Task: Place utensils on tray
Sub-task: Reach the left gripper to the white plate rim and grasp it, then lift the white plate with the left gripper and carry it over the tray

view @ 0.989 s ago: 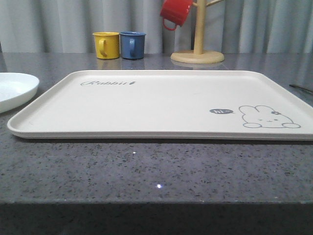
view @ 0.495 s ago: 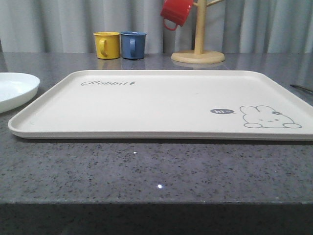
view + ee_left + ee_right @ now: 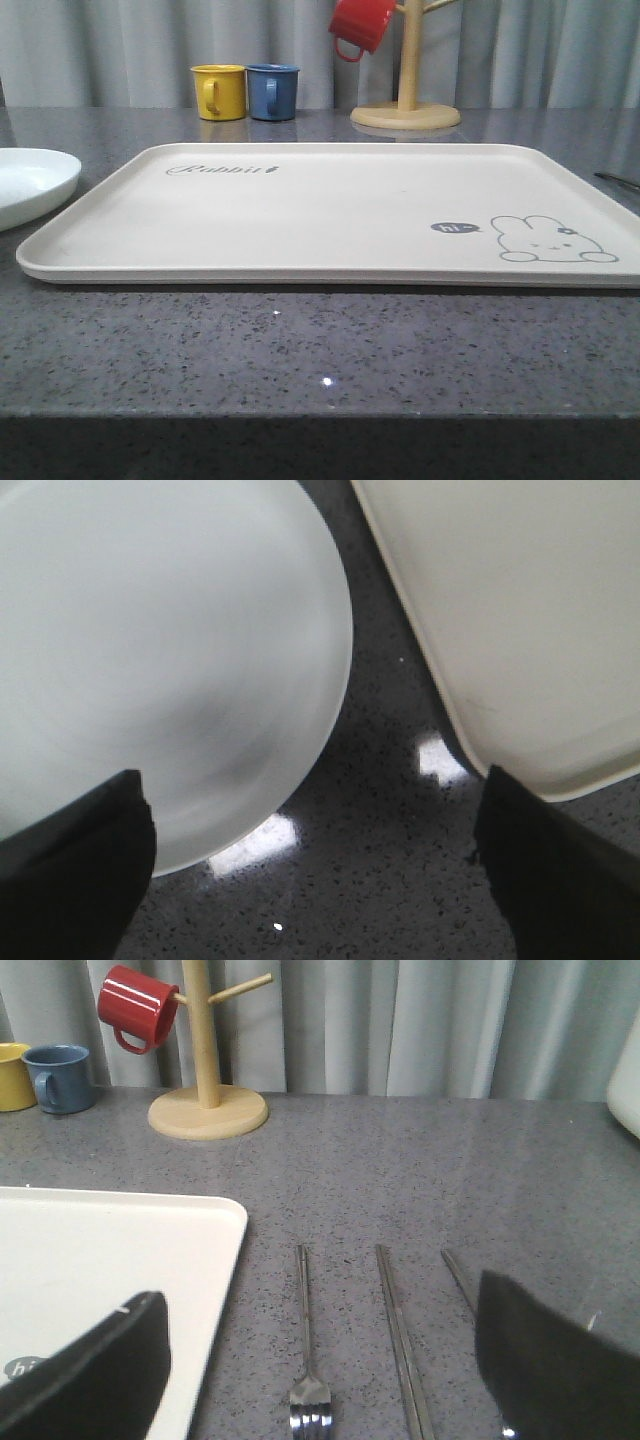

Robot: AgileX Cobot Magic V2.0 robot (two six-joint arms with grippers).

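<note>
From the front, the round shallow white plate (image 3: 30, 185) runs off the left edge, so just its right part shows. The large cream rectangular tray (image 3: 330, 215) loses its near right corner to the frame, and a thin dark sliver at the far right (image 3: 617, 181) is too small to name. The red mug (image 3: 360, 25) on the wooden mug tree (image 3: 405, 100) is clipped at the top.

In the right wrist view, the shiny metal four-tined fork (image 3: 306, 1350) has its tines cut at the bottom edge, and the flat metal chopsticks (image 3: 400, 1335) run out of frame, one partly behind a dark finger (image 3: 555, 1360). The left wrist view is soft; the plate (image 3: 170, 670) looks blurred, perhaps from motion.
</note>
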